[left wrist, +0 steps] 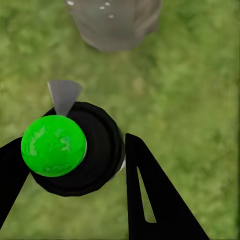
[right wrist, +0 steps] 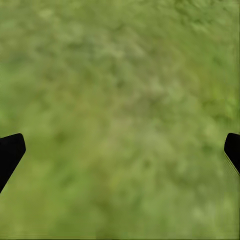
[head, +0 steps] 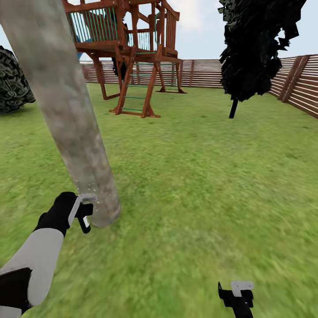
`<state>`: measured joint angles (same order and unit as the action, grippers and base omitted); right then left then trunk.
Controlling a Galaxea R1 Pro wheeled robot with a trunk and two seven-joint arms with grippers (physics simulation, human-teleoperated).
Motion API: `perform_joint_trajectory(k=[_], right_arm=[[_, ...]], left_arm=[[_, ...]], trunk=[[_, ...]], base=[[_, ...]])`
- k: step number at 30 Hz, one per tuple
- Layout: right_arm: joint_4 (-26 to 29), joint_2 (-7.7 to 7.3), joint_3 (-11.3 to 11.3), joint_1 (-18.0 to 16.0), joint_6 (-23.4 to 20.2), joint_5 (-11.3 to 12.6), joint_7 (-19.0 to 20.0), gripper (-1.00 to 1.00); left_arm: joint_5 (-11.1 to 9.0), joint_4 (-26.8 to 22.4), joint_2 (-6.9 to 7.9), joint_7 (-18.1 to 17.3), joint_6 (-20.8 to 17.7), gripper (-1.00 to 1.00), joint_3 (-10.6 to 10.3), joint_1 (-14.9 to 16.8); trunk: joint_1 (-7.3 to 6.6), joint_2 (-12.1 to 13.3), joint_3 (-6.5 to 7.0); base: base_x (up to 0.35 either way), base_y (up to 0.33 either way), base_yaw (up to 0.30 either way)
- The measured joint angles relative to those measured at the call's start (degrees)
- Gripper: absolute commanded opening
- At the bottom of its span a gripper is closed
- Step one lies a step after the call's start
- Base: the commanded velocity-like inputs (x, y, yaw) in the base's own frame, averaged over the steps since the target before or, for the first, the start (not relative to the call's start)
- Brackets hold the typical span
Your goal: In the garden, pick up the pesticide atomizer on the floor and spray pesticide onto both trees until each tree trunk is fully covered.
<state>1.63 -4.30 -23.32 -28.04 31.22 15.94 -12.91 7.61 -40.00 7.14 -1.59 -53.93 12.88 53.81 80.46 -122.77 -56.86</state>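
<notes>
A thick pale grey-brown tree trunk point(head: 66, 110) leans across the left of the head view, its base standing in the lawn. My left gripper point(head: 84, 213) is right beside that base, shut on the pesticide atomizer point(left wrist: 95, 150). From above, the atomizer shows a round black body, a bright green top and a grey nozzle pointing at the trunk base point(left wrist: 115, 25). A few white pesticide specks point(head: 86, 187) dot the bark low down, and the same specks point(left wrist: 106, 8) appear in the left wrist view. My right gripper point(head: 236, 295) hangs open over bare grass, its fingertips point(right wrist: 10, 150) wide apart.
A reddish wooden play tower point(head: 132, 53) with a ladder stands on the lawn behind the trunk. A near-black narrow tree point(head: 251, 48) rises at the right, near the slatted fence point(head: 296, 84). A dark bush point(head: 13, 84) sits at the far left. Open grass point(head: 198, 176) spreads ahead.
</notes>
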Motion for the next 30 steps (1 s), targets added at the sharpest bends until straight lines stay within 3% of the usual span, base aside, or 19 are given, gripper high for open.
perform_joint_trajectory(k=[6,22,30], right_arm=[[0.00,0.01,0.00,0.00,0.00,0.00,0.00,1.00],[0.01,0.00,0.00,0.01,0.01,0.00,-0.01,1.00],[0.00,0.01,0.00,0.00,0.01,0.00,0.00,1.00]], left_arm=[[0.15,-0.30,-0.05,0.08,-1.61,-1.00,-0.01,0.29],[0.10,-0.26,0.02,0.08,-1.77,-1.00,-0.02,0.29],[0.29,-0.21,0.12,0.08,-1.83,-1.00,-0.02,0.24]], trunk=[[0.00,0.00,0.00],[0.02,0.00,0.00],[0.00,0.00,0.00]], base=[[0.212,-0.198,0.268],[0.002,-0.275,0.015],[0.072,-0.276,0.249]])
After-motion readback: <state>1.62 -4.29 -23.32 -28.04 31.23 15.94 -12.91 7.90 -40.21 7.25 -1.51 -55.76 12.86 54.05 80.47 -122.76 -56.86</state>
